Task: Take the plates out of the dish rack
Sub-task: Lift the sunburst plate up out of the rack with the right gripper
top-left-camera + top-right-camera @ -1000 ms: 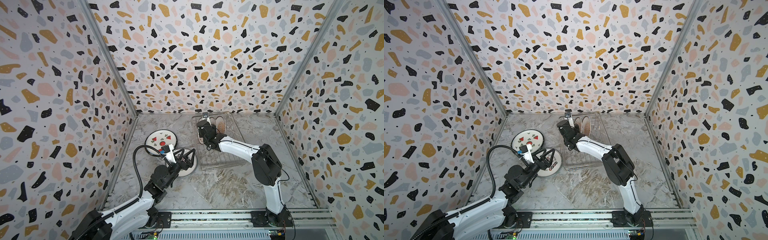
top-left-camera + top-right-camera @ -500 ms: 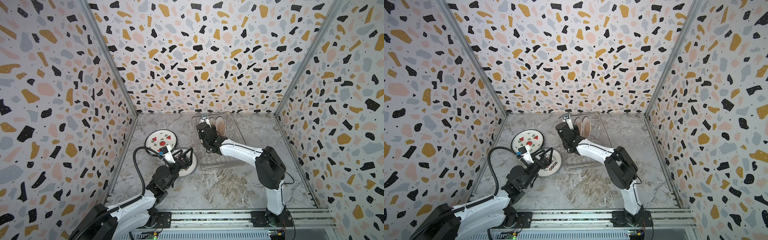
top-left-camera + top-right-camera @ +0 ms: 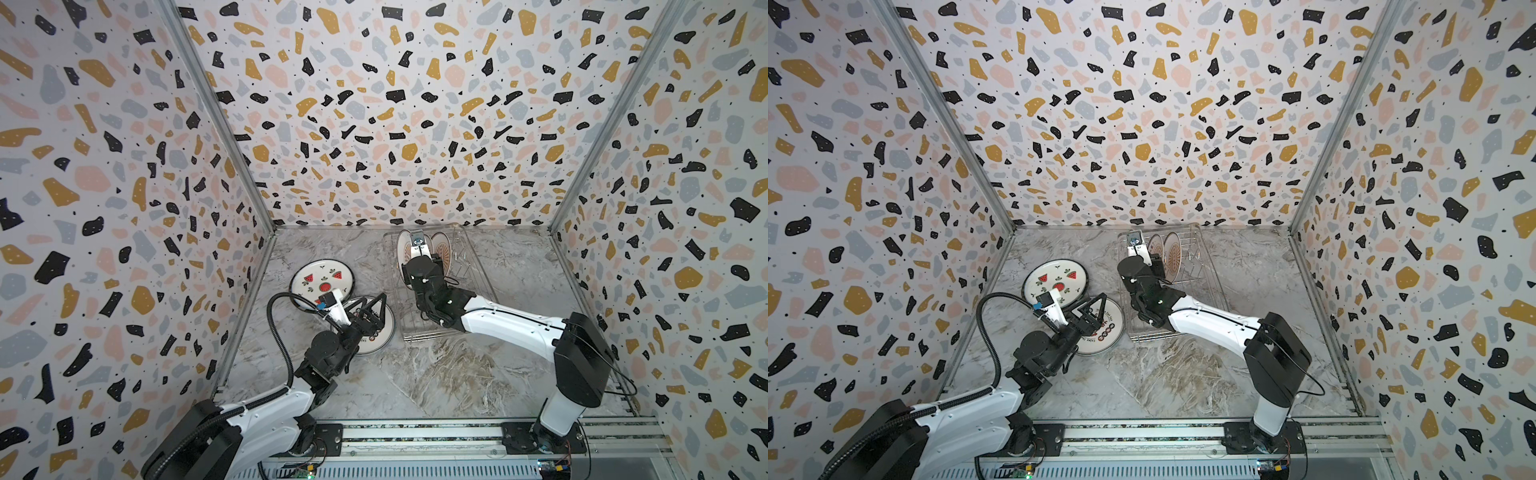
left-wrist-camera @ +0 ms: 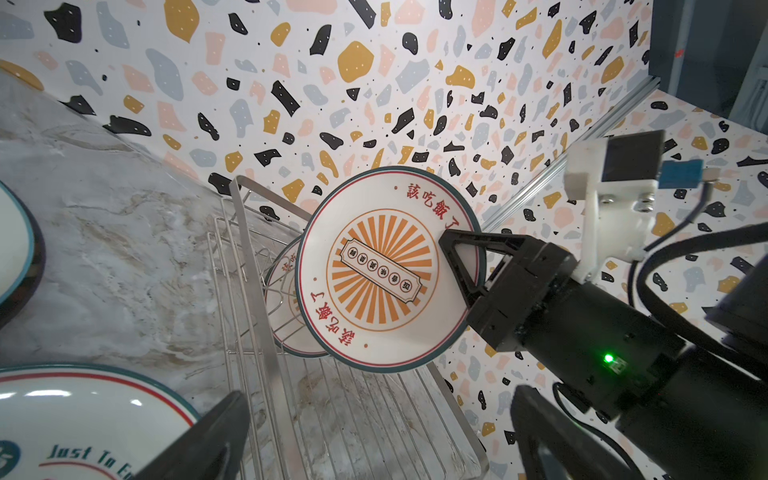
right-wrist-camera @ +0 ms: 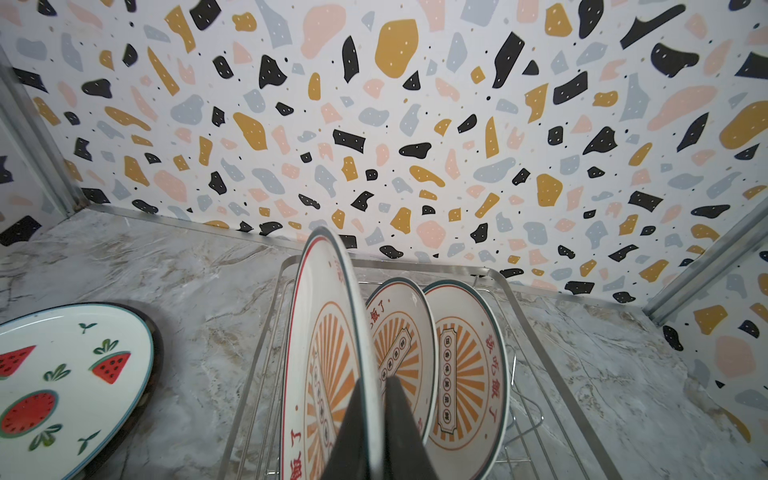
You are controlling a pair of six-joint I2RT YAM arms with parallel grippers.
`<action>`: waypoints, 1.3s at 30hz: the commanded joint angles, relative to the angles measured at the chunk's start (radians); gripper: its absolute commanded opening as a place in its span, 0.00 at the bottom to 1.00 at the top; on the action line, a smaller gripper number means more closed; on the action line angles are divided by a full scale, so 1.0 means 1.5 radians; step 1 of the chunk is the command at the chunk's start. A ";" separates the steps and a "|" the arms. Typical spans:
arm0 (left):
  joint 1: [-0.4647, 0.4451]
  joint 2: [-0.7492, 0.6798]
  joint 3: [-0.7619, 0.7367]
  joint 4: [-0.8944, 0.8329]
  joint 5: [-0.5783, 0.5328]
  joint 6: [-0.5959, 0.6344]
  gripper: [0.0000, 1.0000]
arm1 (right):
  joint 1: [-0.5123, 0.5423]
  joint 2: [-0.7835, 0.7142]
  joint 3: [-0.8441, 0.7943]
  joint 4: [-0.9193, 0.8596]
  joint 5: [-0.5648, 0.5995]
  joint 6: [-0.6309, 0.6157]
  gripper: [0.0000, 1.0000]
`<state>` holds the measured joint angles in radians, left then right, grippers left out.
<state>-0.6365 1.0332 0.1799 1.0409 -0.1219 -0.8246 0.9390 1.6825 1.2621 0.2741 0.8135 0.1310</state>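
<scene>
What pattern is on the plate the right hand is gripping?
The plate has an orange sunburst centre, red characters, dark rim; clearest in the left wrist view.

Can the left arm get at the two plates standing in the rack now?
Probably not. The right gripper holds a raised plate between the standing plates and the open left gripper, and its arm lies over the rack.

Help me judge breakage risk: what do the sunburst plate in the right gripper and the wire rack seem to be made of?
Sunburst plate: probably glazed ceramic, though melamine can't be ruled out. It has a smooth white face with a slight sheen, a crisp printed pattern and a thin dark rim.
Dish rack: bare metal, likely stainless or chromed steel, with thin silvery rods and a reflective finish.
</scene>
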 commanded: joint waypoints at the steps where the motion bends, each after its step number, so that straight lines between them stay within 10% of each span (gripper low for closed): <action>1: -0.003 0.010 0.007 0.059 0.026 0.003 1.00 | 0.000 -0.083 -0.041 0.076 -0.011 0.000 0.01; 6: -0.003 0.016 0.007 0.059 0.021 0.001 1.00 | -0.011 -0.190 -0.150 0.122 -0.096 0.024 0.00; 22: -0.005 0.062 0.001 0.131 0.120 0.026 1.00 | -0.259 -0.379 -0.415 0.311 -0.701 0.262 0.00; 33: -0.027 0.121 0.043 0.134 0.168 0.046 0.95 | -0.281 -0.384 -0.483 0.440 -0.831 0.340 0.00; 39: -0.031 0.143 0.046 0.172 0.184 0.022 0.66 | -0.284 -0.367 -0.496 0.474 -0.852 0.360 0.00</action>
<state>-0.6746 1.2423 0.2146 1.2091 0.1230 -0.7876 0.5163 1.1358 0.5156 0.8688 -0.4110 0.6262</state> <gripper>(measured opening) 0.690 0.093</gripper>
